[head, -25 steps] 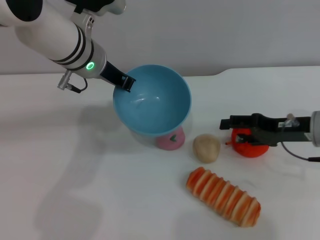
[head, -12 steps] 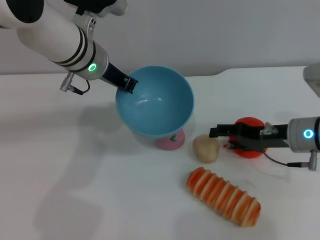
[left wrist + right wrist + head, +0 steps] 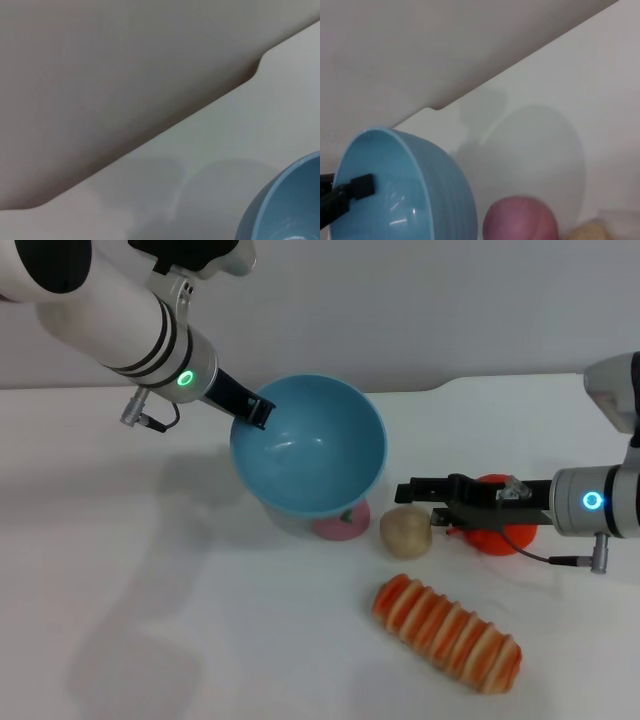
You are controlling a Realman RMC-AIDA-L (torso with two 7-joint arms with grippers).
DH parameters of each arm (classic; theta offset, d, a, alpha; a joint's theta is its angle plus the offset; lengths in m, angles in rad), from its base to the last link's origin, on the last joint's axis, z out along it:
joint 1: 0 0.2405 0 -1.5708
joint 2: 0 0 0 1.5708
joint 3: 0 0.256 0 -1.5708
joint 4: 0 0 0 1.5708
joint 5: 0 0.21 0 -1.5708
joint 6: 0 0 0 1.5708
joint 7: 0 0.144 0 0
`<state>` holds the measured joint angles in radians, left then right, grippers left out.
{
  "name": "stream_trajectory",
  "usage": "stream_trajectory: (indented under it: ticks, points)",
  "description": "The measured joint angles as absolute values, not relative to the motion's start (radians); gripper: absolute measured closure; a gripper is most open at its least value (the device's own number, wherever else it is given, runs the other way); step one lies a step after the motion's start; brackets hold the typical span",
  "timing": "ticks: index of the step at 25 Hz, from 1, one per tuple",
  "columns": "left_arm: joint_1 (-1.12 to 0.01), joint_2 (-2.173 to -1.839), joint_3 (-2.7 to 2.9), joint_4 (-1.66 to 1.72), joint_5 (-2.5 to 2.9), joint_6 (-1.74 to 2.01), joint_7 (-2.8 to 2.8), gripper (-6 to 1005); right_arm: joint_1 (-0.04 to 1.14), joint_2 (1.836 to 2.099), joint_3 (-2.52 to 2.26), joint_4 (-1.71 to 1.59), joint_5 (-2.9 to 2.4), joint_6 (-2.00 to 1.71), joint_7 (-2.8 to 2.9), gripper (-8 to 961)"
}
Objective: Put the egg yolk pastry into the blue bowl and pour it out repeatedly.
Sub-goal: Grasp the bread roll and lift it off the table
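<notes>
Holding the bowl (image 3: 308, 445) by its rim, tilted above the tabletop (image 3: 150, 620), is the left pincer (image 3: 258, 410). Right pincer (image 3: 408, 502), fingers apart, reaches the pastry (image 3: 405, 531) beside the bowl.

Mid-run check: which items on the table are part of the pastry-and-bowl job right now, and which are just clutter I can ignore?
In the job:
- egg yolk pastry, on the table
- blue bowl, tilted, empty, rim held by the left gripper
- right gripper, fingertips at the pastry

Just lying about:
- pink bun, under the bowl's edge
- orange fruit
- striped bread
</notes>
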<state>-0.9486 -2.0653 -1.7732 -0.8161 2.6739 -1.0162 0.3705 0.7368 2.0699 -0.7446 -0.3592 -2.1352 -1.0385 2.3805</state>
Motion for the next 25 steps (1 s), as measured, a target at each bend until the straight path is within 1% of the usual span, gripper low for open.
stream_trajectory:
  ticks: [25]
  points:
    - [-0.946,-2.066,-1.772,-0.816,2.674,-0.994,0.370,1000,0.737,2.070,-0.757,-0.285,-2.140,-1.019,2.391,204]
